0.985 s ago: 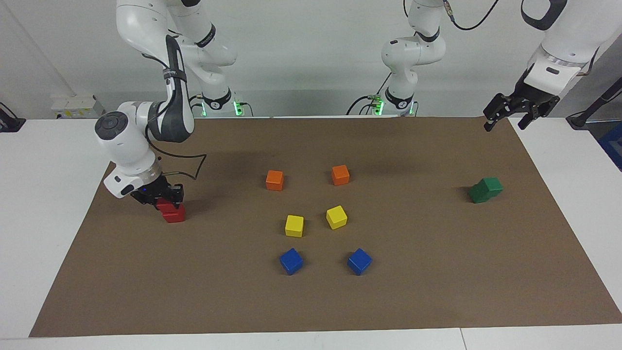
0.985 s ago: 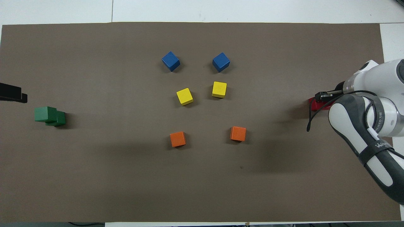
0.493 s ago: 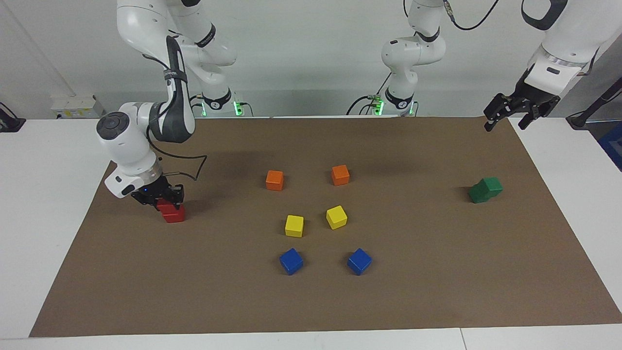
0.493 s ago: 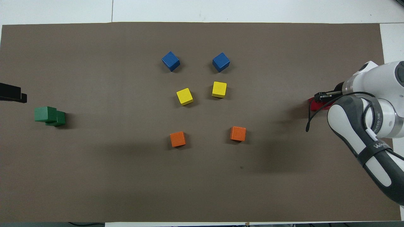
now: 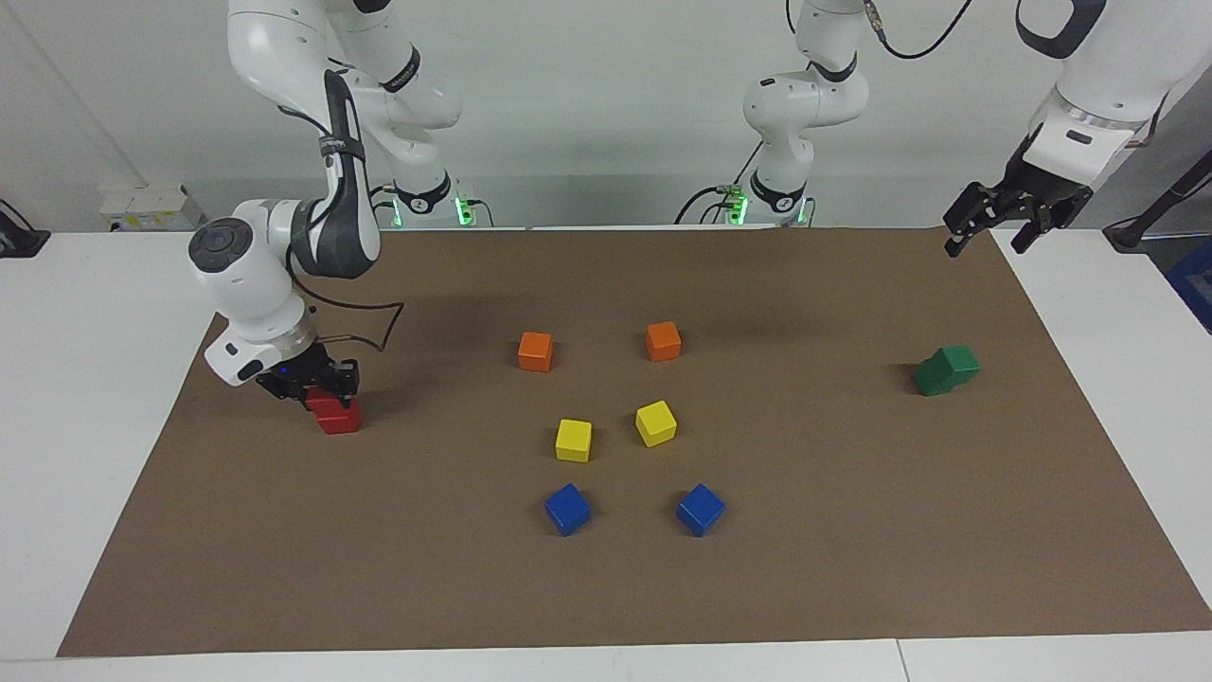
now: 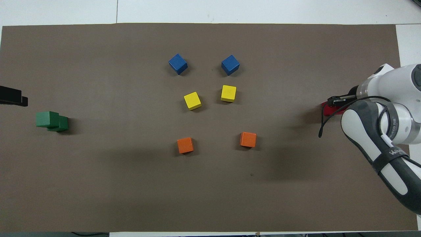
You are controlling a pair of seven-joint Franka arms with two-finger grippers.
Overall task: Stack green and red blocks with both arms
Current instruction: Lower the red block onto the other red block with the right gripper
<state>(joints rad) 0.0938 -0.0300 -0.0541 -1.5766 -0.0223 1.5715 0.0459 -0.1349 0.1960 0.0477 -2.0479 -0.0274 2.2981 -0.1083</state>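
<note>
Down at the right arm's end of the brown mat (image 5: 852, 587), the right gripper (image 5: 317, 390) is clamped on the upper red block (image 5: 322, 402), which sits on the lower red block (image 5: 339, 418). Toward the left arm's end, the green blocks (image 5: 947, 369) sit stacked askew, and the left gripper (image 5: 989, 220) hangs wide open and empty over the mat's side edge.

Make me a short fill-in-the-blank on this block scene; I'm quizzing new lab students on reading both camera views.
1. The right gripper is shut on the upper ____ block of a stack at its end of the mat.
2. The left gripper hangs ____, holding nothing, while that arm waits.
3. The green blocks are stacked, the top one sitting ____ on the lower one.
4. The blocks lying farthest from the robots are the two ____ ones.

Missing words: red; open; askew; blue
</note>
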